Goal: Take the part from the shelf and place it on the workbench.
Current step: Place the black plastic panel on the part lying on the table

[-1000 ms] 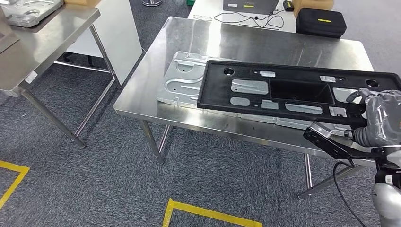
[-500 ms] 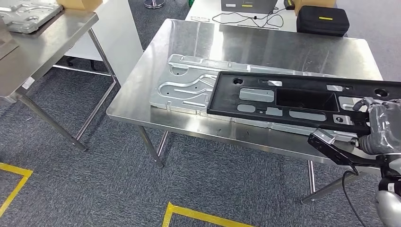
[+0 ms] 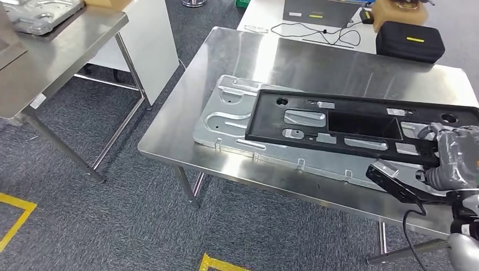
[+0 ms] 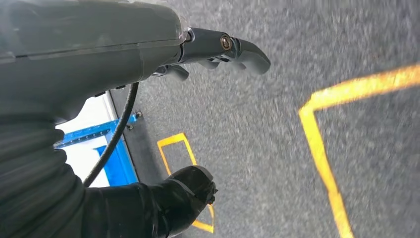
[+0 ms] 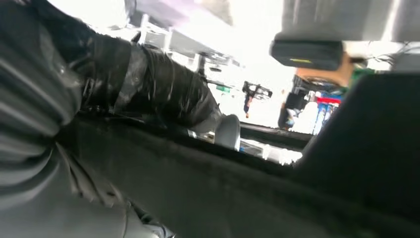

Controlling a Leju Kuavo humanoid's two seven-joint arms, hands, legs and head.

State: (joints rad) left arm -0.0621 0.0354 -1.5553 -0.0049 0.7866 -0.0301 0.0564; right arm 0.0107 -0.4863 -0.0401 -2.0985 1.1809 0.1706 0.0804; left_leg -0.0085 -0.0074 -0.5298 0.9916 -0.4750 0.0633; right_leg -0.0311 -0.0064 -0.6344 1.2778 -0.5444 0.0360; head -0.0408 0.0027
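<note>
I have the right hand (image 3: 454, 155) clamped on the right end of the long black plastic panel (image 3: 350, 124), centre-right over the steel workbench (image 3: 316, 59), held up above a stamped metal sheet (image 3: 226, 121); stiff, light, but gripped off-centre, so liable to sag.

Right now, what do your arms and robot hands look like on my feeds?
The right robot hand is grey under a glossy wrinkled cover, on a ribbed grey wrist. A black bracket juts from that wrist, a black cable loops below it, and the forearm is silver. The left robot hand has dark smooth fingers, a grey casing, a black cable and a ribbed black cover.
</note>
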